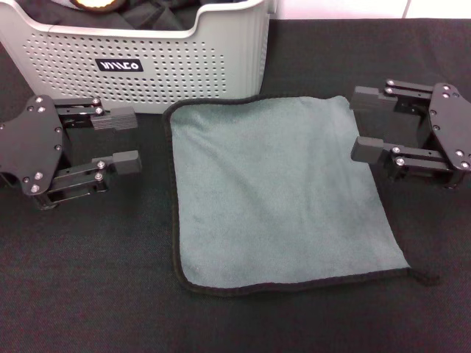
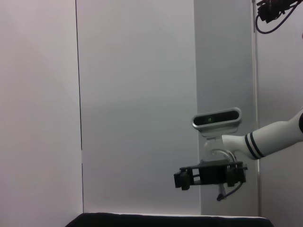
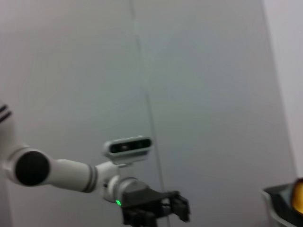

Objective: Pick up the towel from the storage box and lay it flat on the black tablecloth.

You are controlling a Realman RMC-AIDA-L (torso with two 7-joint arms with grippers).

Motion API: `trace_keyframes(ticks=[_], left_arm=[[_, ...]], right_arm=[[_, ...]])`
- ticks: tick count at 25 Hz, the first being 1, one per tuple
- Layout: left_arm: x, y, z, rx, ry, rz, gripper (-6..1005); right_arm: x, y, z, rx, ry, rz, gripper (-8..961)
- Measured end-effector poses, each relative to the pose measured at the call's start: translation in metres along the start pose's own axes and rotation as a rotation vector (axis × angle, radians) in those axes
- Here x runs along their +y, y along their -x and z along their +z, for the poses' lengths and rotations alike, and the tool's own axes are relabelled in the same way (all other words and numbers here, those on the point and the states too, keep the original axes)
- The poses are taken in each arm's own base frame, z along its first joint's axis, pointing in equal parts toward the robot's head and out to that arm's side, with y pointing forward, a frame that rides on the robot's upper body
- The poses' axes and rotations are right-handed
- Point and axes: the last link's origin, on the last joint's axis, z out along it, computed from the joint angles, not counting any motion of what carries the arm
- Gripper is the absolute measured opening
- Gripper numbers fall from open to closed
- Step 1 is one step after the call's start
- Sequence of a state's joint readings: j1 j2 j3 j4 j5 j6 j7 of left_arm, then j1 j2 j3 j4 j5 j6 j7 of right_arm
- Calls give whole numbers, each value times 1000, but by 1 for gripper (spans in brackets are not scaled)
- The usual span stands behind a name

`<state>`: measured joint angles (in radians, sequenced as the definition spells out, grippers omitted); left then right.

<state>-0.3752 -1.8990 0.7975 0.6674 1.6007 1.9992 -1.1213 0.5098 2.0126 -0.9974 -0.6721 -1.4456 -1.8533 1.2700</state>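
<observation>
The towel (image 1: 276, 195) lies spread, grey-green face up, on the black tablecloth (image 1: 96, 294) before the storage box (image 1: 147, 59). My left tool (image 1: 125, 138) and right tool (image 1: 367, 123) flank it, both open and empty, since the spreading looks finished.

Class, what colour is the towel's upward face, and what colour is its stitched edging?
Grey-green face with black edging on the towel; clearest in the head view.

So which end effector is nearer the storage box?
Left. The left end effector sits just below the storage box; the right end effector is off to its right, beside the towel.
</observation>
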Motion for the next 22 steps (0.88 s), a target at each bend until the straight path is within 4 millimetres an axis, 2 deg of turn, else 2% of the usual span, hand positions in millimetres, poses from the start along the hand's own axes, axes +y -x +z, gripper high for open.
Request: trace_keyframes(ticks=[11, 22], left_arm=[[-3, -2, 4, -29, 44, -84, 507], [-3, -2, 6, -26, 46, -104, 515]], right_arm=[[-5, 4, 28, 34, 107, -2, 750], [-4, 1, 36, 48, 138, -2, 747]])
